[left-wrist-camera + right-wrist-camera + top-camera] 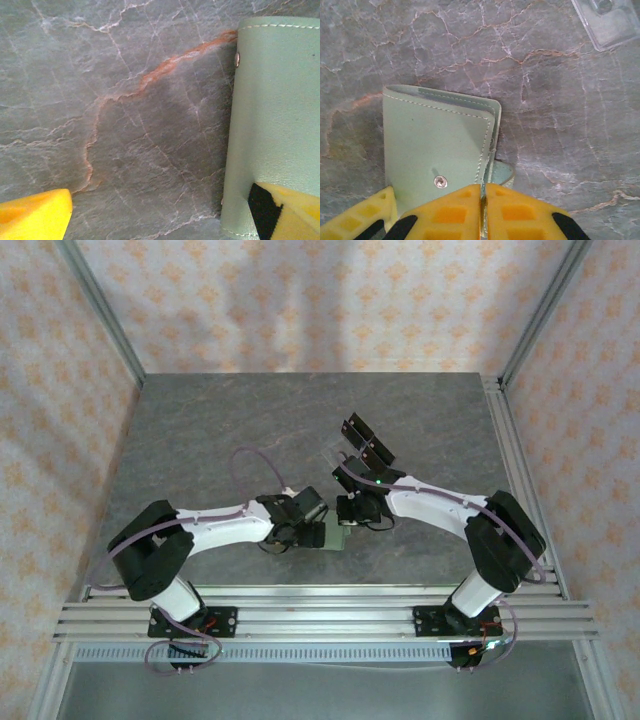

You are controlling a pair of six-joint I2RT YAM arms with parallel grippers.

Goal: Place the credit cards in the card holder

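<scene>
The card holder (435, 145) lies closed and flat on the desk (230, 420), near its front edge and roughly midway between the two arms. We see its sage-green cover facing up, with pale stitching along the edges and a small metal snap stud (440, 181) near the side closest to the right wrist camera. A short tab (502, 172) sticks out from the same side.

The right gripper (482, 192) sits right at that side. Its jaws are pressed together with only a thin seam between the yellow pads, and the holder's stitched edge runs straight into that seam, so we read them as pinched onto the holder's edge beside the tab.

The left gripper (160, 200) comes in from the opposite side with its jaws spread apart. One finger (300, 210) rests over the green cover and the other (35, 217) is above bare desk, well clear of the holder.

Farther back, just behind the right arm, stands a clear acrylic rack (362, 445) with black pieces.
</scene>
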